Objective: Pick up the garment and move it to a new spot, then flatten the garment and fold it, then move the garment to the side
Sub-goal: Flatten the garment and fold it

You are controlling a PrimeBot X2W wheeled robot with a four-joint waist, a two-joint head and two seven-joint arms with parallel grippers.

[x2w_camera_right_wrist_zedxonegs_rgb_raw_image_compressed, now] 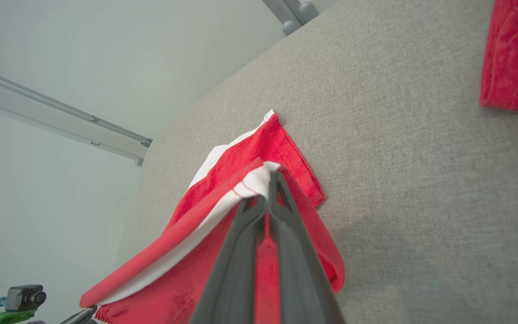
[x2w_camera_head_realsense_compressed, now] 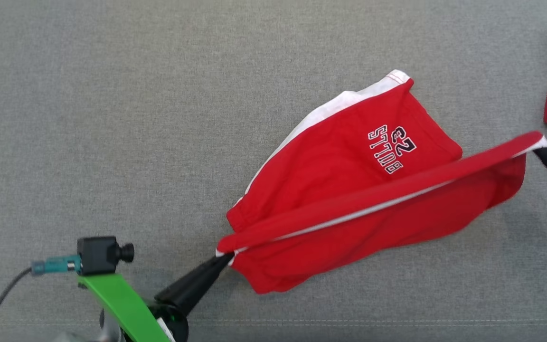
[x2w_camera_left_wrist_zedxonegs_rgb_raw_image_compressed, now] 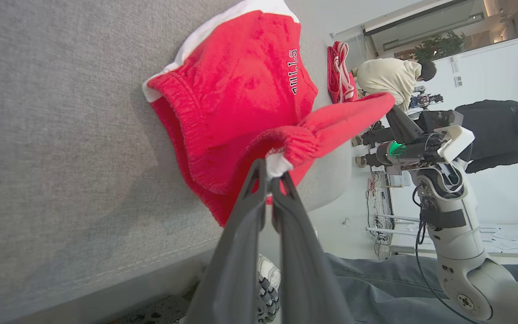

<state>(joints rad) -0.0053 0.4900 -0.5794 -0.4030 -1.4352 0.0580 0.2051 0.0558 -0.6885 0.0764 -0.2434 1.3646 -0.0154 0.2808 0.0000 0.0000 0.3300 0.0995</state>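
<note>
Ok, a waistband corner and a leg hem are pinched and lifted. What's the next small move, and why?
Probably move both away from the robot while lowering. The left pincer and right pincer hold the white-striped side edge taut above the grey surface, but the rest of the shorts lies slack and creased on it.

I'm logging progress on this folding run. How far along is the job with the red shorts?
Done: the red shorts are gripped, left hand shut on a waistband corner and right hand on a leg hem. In hand: the white-striped side edge is held up, stretched between them, while the rest lies on the grey surface. Left: laying them flat, folding, then moving them aside.
</note>
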